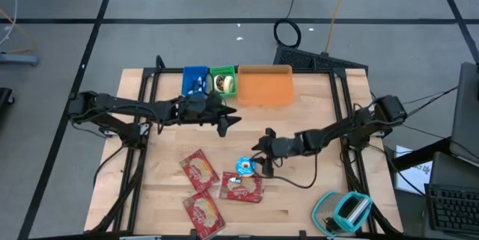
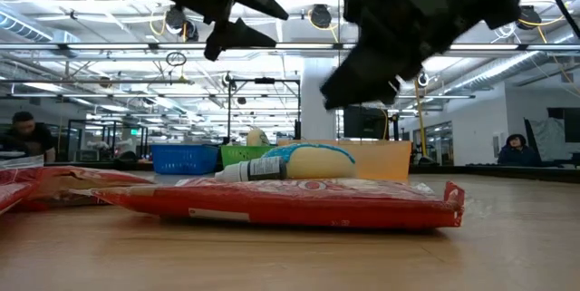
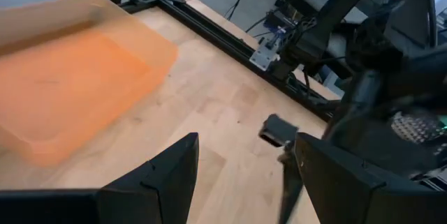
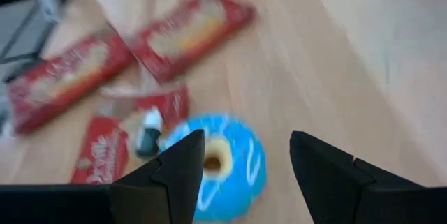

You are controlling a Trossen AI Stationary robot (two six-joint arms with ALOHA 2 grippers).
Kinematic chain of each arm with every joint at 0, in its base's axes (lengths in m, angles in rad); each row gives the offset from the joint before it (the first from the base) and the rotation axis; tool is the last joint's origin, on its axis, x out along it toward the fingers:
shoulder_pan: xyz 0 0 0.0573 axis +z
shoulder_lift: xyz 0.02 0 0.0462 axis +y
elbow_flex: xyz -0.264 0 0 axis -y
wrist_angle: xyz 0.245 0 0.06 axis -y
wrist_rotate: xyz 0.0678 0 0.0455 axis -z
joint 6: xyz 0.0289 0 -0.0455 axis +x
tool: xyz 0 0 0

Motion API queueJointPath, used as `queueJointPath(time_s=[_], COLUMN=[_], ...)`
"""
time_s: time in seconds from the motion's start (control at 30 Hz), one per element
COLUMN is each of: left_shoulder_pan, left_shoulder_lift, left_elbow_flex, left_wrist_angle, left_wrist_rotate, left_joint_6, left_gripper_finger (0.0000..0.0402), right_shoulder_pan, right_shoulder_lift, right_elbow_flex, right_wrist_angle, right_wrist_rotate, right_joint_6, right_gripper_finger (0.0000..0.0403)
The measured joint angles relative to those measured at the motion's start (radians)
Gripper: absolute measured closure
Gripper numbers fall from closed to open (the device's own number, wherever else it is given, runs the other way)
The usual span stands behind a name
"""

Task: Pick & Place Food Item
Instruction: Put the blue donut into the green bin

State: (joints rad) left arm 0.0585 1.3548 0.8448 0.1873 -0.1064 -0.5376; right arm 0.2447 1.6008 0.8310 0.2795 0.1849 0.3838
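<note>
Just under the right gripper: blurry blue donut, jaws spread, empty | left gripper spread too, empty

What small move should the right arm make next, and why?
Probably lower the right gripper straight down around the blue donut. Its fingers are open and empty above the donut, which lies between them in the wrist view, beside the red packets. The left gripper waits, open.

We see a blue round donut with white swirls, red snack packs, an orange tray, blue and green bins, and a pale wooden table.
</note>
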Motion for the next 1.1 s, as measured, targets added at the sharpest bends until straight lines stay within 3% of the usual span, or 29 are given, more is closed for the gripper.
queueJointPath(time_s=[0.27,0.5,0.7,0.87,1.1], left_shoulder_pan=[-0.051,-0.067,-0.067,-0.066,-0.066], left_shoulder_lift=[0.000,0.000,0.000,0.000,0.000], left_elbow_flex=[0.000,0.000,0.000,0.000,0.000], left_wrist_angle=[0.001,-0.001,-0.002,-0.002,-0.002], left_wrist_rotate=[-0.035,-0.112,-0.173,-0.188,-0.188], left_joint_6=[-0.017,0.007,0.013,0.037,0.036], left_gripper_finger=[0.0163,0.0163,0.0163,0.0163,0.0163], right_shoulder_pan=[0.019,-0.014,-0.044,-0.052,-0.054], right_shoulder_lift=[0.110,0.231,0.258,0.257,0.215], right_elbow_flex=[0.000,0.003,0.004,0.004,0.002], right_wrist_angle=[0.007,0.166,0.172,0.168,0.156], right_wrist_rotate=[0.016,-0.147,-0.234,-0.242,-0.245], right_joint_6=[0.187,0.267,0.299,0.255,0.139], right_gripper_finger=[0.0199,0.0199,0.0206,0.0239,0.0320])
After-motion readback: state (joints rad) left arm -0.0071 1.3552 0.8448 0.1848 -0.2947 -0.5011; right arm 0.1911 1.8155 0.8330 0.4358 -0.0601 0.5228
